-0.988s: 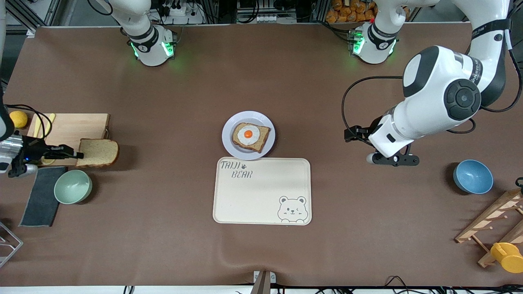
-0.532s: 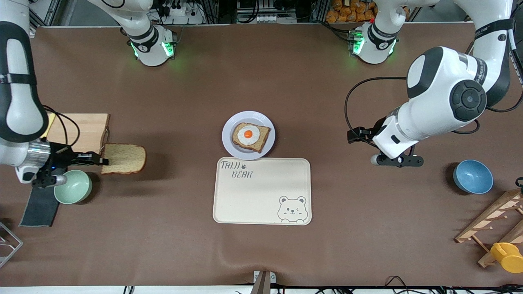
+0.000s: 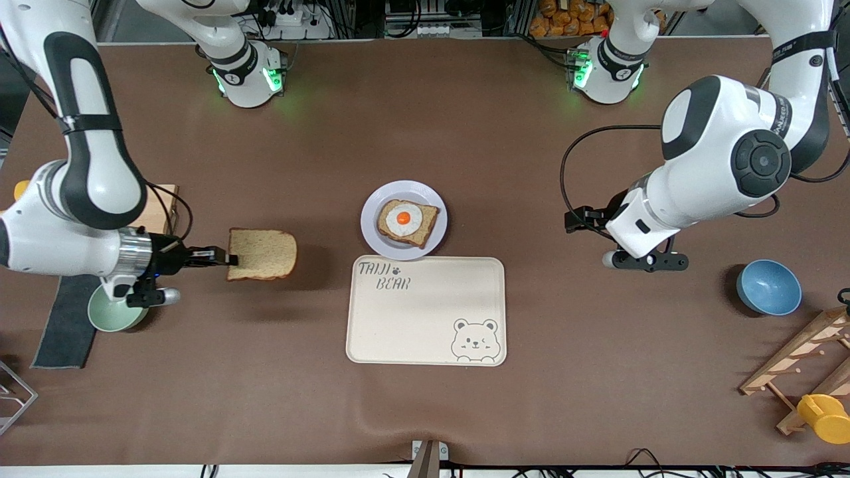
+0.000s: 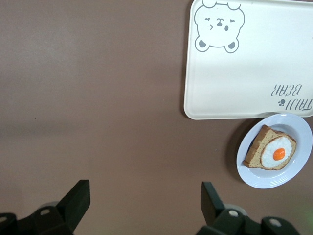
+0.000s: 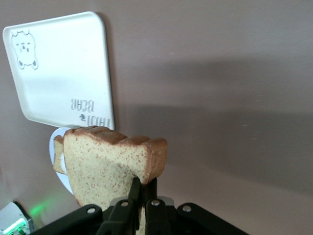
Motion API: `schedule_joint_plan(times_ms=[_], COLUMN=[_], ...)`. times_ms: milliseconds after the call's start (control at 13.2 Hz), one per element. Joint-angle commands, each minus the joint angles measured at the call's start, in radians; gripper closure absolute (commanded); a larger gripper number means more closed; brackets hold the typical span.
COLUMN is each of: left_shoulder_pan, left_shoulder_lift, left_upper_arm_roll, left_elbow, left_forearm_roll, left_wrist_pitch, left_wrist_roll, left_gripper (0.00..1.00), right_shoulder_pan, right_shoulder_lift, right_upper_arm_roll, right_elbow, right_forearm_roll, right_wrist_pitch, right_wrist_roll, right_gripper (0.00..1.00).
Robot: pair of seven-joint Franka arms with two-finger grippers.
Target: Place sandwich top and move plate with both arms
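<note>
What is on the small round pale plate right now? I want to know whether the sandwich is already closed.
The pale lavender-white round plate holds one brown bread slice topped by a fried egg; the egg hides the bread's middle. No top slice yet.

A cream bear tray [image 3: 425,311], green bowl [image 3: 109,317] and blue bowl [image 3: 768,287] sit apart.

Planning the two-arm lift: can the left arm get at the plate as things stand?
Probably yes. The left hand is open and empty over bare table toward its own end; nothing stands between it and the plate. The right hand holds the sandwich top.
</note>
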Motion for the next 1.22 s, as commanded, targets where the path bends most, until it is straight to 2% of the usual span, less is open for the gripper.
schedule_joint_plan(times_ms=[0, 152, 380, 608, 988, 1140], left_shoulder_pan=[0.005, 0.007, 0.009, 0.009, 0.009, 0.009], left_shoulder_lift=[-0.021, -0.021, -0.024, -0.028, -0.032, -0.032], left_upper_arm_roll=[-0.001, -0.001, -0.001, -0.001, -0.001, -0.001], left_elbow=[-0.017, -0.018, -0.029, -0.032, -0.043, -0.043], left_forearm_roll=[-0.020, -0.020, -0.022, -0.023, -0.023, -0.023], left_wrist_pitch=[-0.002, -0.004, -0.002, -0.004, -0.004, -0.004], left_wrist_roll=[0.008, 0.008, 0.008, 0.010, 0.030, 0.030], left_gripper=[0.00, 0.00, 0.00, 0.00, 0.00, 0.00], right_shoulder_pan=[0.059, 0.099, 0.206, 0.319, 0.444, 0.474], right_shoulder_lift=[-0.013, -0.013, -0.011, -0.007, -0.008, -0.008], right_upper_arm_roll=[-0.012, -0.012, -0.012, -0.012, -0.011, -0.012], right_elbow=[-0.032, -0.083, -0.135, -0.147, -0.244, -0.270], right_forearm_roll=[0.041, 0.106, 0.125, 0.165, 0.228, 0.298], right_wrist_pitch=[0.035, 0.101, 0.225, 0.282, 0.431, 0.453], right_wrist_roll=[0.043, 0.046, 0.093, 0.153, 0.161, 0.149], right_gripper=[1.00, 1.00, 1.00, 1.00, 1.00, 1.00])
